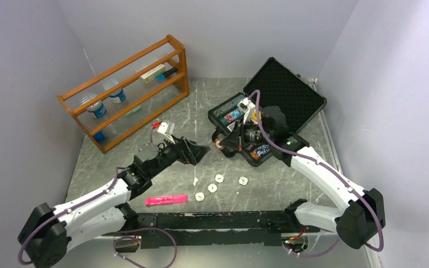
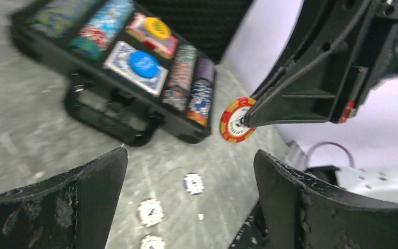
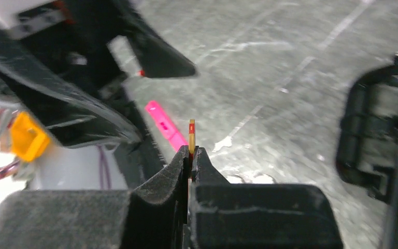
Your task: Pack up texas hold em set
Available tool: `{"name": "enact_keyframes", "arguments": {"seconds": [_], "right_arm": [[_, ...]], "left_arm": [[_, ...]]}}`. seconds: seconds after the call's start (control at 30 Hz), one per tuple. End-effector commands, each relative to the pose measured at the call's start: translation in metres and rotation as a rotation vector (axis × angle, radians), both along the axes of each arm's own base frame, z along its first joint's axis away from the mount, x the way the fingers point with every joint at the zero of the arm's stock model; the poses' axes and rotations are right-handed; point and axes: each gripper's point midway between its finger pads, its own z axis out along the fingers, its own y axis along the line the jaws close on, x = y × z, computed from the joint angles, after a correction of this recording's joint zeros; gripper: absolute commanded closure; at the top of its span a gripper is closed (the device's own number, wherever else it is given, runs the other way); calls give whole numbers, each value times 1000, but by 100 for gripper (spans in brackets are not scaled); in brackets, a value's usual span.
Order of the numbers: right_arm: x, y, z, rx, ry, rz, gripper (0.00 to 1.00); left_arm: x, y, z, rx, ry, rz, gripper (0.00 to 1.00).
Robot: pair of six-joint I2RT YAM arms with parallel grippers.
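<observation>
Grey, marble-veined worktop (image 1: pixel 290 187) fills the top view. At upper left on it stands a wooden rack (image 1: pixel 124 92) holding cups. At upper right sits the black case (image 1: pixel 290 92), with its lid thrown back and the foam lining showing.

The left arm (image 1: pixel 98 198) reaches from lower left toward the middle of the frame. Its jaws stand wide apart with nothing between them, and the two pads (image 2: pixel 83 202) frame the lower corners of the left wrist view. The right arm (image 1: pixel 324 173) bends from lower right to the case's near edge. Its jaws are pressed together on a red-and-yellow chip (image 2: pixel 237 120), held in the air just off the case's front corner. In the right wrist view that chip shows edge-on, poking up between the closed jaws.

A pink marker (image 1: pixel 166 199) lies at lower centre, near the arms' base rail. Inside the case, chip stacks (image 2: pixel 194 83) sit beside two card decks (image 2: pixel 118 54). A blue button (image 2: pixel 144 60) rests on one deck and a yellow button (image 2: pixel 157 26) on the other. Four small white discs (image 1: pixel 219 178) lie loose on the worktop at lower centre, between marker and case, apart from one another.
</observation>
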Motion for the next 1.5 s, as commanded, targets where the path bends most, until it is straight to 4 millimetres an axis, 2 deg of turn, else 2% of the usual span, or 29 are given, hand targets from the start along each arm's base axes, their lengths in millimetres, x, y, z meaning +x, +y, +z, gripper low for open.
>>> {"name": "enact_keyframes", "arguments": {"seconds": [0.0, 0.2, 0.47, 0.67, 0.93, 1.27, 1.47], "right_arm": [[35, -34, -25, -220, -48, -239, 100], [49, -79, -64, -480, -10, -412, 100], [44, -120, -113, -782, 101, -465, 100], [44, -126, -123, -837, 106, -457, 100], [50, -146, -129, -946, 90, -518, 100], [55, -145, -131, -977, 64, -500, 100], [50, -114, -115, -832, 53, -396, 98]], "left_arm": [[23, 45, -17, 233, -29, 227, 3], [32, 67, -7, 339, -82, 319, 3], [35, 64, -2, 352, -83, 315, 3], [32, 70, 1, 342, -90, 332, 3], [29, 78, 7, 317, -109, 355, 3], [30, 76, 5, 313, -100, 354, 3], [30, 77, 4, 318, -98, 359, 3]]}}
